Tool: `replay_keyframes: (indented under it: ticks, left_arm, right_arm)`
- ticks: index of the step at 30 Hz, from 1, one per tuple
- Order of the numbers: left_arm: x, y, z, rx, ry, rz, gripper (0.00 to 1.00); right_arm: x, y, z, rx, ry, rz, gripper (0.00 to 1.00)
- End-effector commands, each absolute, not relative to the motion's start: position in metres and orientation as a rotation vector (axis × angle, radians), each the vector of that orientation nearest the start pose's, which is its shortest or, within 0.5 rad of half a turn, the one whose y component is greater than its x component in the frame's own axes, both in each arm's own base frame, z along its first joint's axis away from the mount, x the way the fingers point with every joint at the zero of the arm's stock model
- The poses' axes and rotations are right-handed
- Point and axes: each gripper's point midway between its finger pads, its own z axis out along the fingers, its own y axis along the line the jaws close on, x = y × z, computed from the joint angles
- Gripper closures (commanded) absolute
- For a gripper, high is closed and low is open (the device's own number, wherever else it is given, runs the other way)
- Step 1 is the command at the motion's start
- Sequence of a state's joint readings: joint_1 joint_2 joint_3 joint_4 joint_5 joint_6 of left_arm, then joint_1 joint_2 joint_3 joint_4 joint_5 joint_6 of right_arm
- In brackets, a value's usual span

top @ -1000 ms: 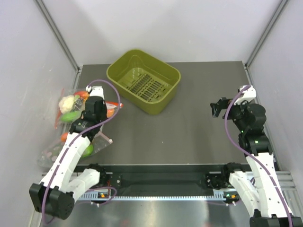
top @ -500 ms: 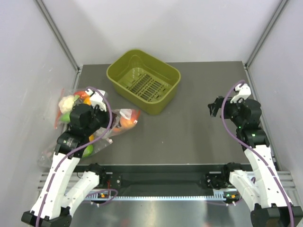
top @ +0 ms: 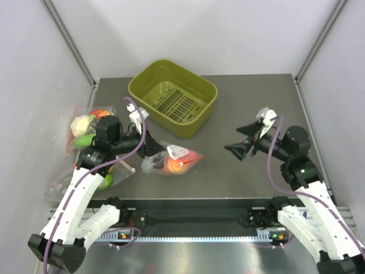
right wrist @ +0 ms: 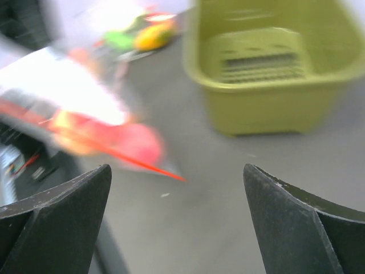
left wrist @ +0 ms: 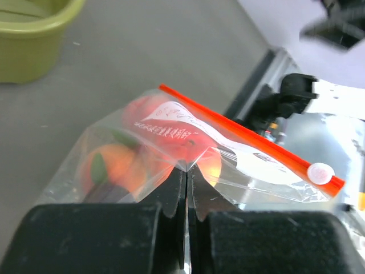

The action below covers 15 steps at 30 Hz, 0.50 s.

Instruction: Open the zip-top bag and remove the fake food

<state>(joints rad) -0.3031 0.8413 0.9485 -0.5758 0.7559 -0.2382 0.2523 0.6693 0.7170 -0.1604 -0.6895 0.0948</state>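
The zip-top bag [top: 174, 159] is clear crinkly plastic with an orange-red zip strip [left wrist: 251, 136] and a white label. It holds the fake food [top: 178, 165], round orange-pink fruits, also seen in the left wrist view [left wrist: 120, 165]. My left gripper [top: 149, 149] is shut on a fold of the bag's plastic and holds it above the table, left of centre; in the left wrist view [left wrist: 187, 174] the jaws are pinched together on the film. My right gripper [top: 238, 148] is open and empty, pointing left toward the bag, a gap away. The bag looks blurred in the right wrist view [right wrist: 108, 137].
An olive-green basket [top: 173, 105] stands at the back centre, also in the right wrist view [right wrist: 268, 68]. Two other clear bags of vegetables [top: 85, 128] lie at the table's left edge. Walls close in both sides.
My left gripper has carried the bag rightward from the left edge toward the table's centre. My right gripper has swung up and left toward the bag.
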Motion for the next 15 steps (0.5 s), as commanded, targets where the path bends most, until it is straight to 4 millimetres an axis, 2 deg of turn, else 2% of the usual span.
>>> replay_keyframes:
  ticks: [1, 4, 8, 11, 12, 15]
  left_arm:
    - [0.183, -0.213, 0.307, 0.639, 1.882, -1.288, 1.0]
    - [0.185, -0.217, 0.3, 0.637, 1.91, -1.325, 1.0]
    - [0.179, -0.224, 0.296, 0.654, 1.904, -1.385, 1.0]
    - [0.178, -0.226, 0.289, 0.645, 1.925, -1.402, 1.0]
    - [0.18, -0.227, 0.285, 0.638, 1.941, -1.408, 1.0]
    - [0.179, -0.231, 0.28, 0.644, 1.957, -1.422, 1.0]
  right_arm:
    - [0.186, 0.205, 0.302, -0.863, 1.413, 0.882, 0.02]
    - [0.172, 0.217, 0.307, -0.9, 1.357, 0.907, 0.03]
    - [0.165, 0.235, 0.308, -0.925, 1.299, 0.935, 0.05]
    - [0.162, 0.257, 0.302, -0.971, 1.29, 0.937, 0.09]
    - [0.159, 0.27, 0.296, -0.995, 1.296, 0.926, 0.1]
    - [0.149, 0.293, 0.293, -1.024, 1.257, 0.91, 0.11]
